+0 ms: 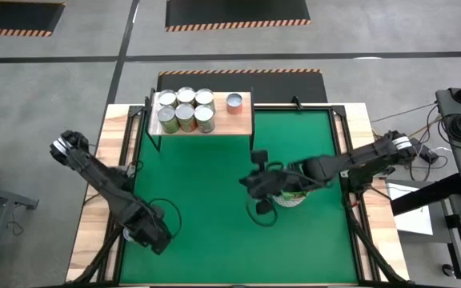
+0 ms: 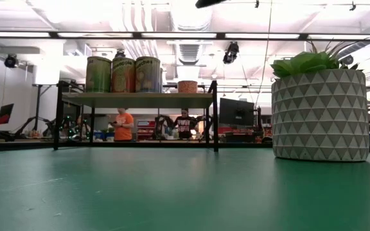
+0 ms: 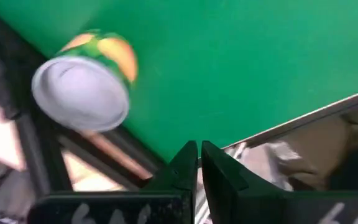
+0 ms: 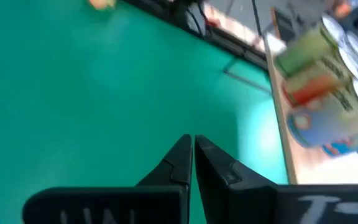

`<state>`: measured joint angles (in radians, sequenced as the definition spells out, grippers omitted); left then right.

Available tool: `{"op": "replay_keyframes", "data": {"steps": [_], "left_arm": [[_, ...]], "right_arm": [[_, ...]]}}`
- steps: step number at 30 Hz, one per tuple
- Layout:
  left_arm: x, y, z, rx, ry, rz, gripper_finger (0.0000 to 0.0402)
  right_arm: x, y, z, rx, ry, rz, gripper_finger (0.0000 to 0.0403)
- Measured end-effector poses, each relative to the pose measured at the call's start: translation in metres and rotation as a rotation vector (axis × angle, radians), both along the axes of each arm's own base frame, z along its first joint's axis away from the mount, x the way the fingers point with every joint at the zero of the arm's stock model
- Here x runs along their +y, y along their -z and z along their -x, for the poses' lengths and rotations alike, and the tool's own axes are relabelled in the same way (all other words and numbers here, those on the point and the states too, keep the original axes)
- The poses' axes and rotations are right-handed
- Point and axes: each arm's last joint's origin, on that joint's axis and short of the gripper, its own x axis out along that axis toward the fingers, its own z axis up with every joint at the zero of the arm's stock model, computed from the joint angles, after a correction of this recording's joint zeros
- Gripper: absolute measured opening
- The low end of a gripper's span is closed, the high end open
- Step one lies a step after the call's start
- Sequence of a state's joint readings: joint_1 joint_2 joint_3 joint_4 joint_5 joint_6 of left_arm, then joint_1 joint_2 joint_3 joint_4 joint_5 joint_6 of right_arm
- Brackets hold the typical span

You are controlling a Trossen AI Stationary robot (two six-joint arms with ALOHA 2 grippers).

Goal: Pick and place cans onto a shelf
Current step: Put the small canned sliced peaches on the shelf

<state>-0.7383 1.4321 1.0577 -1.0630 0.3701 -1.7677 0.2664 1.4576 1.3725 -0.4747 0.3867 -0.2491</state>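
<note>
The left gripper (image 1: pixel 157 237), fingers pressed together near one can (image 3: pixel 86 87) by the mat's edge, could knock it over, while the right gripper (image 1: pixel 256 182), also pressed together, could bump the seven cans (image 1: pixel 185 109) on the shelf (image 1: pixel 234 124).

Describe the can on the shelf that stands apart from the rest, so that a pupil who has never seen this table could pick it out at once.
Find the green mat, then the light-wood shelf at its far edge. Six cans crowd the shelf's left part; the lone can stands to their right, noticeably shorter, with an orange label.
</note>
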Motion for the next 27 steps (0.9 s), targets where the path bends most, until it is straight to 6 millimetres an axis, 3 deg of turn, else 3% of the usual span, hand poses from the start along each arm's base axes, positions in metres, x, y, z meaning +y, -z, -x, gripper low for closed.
{"op": "replay_keyframes", "data": {"steps": [7,10,17,22,27], "left_arm": [[-0.023,0.000,0.005,0.225,0.040,-0.215,0.0001],[-0.030,0.011,0.008,0.239,0.042,-0.273,0.0001],[-0.023,0.047,0.021,0.319,0.046,-0.372,0.0001],[-0.022,0.061,0.020,0.288,0.051,-0.367,0.0001],[-0.025,0.055,0.003,0.101,0.070,-0.374,0.0001]], "right_arm": [[0.014,0.011,0.011,-0.055,-0.092,0.057,0.0009],[0.013,0.009,0.015,-0.068,-0.082,0.041,0.0009],[0.011,0.009,0.020,-0.065,-0.087,0.052,0.0009],[0.011,0.008,0.020,-0.074,-0.092,0.057,0.0009],[0.011,0.008,0.020,-0.074,-0.096,0.064,0.0009]]}}
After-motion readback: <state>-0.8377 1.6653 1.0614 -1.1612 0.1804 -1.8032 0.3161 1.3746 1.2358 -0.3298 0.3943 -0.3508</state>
